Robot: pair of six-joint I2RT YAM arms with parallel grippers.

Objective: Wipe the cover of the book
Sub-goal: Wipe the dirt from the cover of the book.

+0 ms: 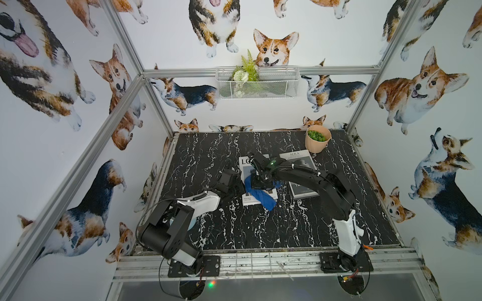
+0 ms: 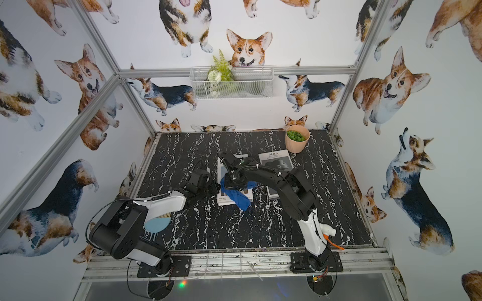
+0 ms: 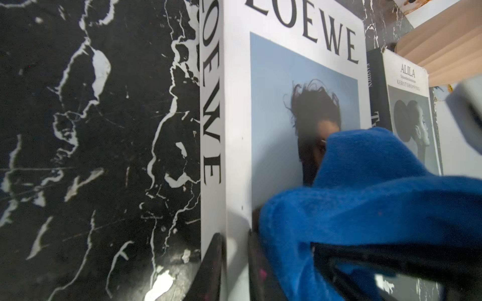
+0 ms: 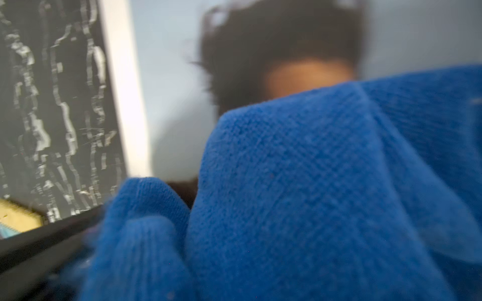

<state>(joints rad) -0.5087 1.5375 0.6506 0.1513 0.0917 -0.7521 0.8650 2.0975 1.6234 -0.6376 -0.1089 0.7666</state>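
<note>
The right jaws are clenched on the cloth (image 4: 313, 195), whose bunched folds are pressed onto the cover of the book (image 3: 273, 78), over the printed portrait. The left jaws are closed across that book's spine edge, so it is pinned. The wipe is probably best made in long, flat strokes along the cover, with light, even pressure so that the cloth is dragged rather than rolled. A firm spine hold is advised, so that the book is not shoved across the counter (image 1: 208, 156) into its neighbour. Two books are counted, the wiped one mid-counter and a second book (image 1: 300, 159) just beside it. There is also one cloth, one pot (image 1: 317, 143) near the far corner and one basket (image 1: 257, 83) on the wall.
</note>
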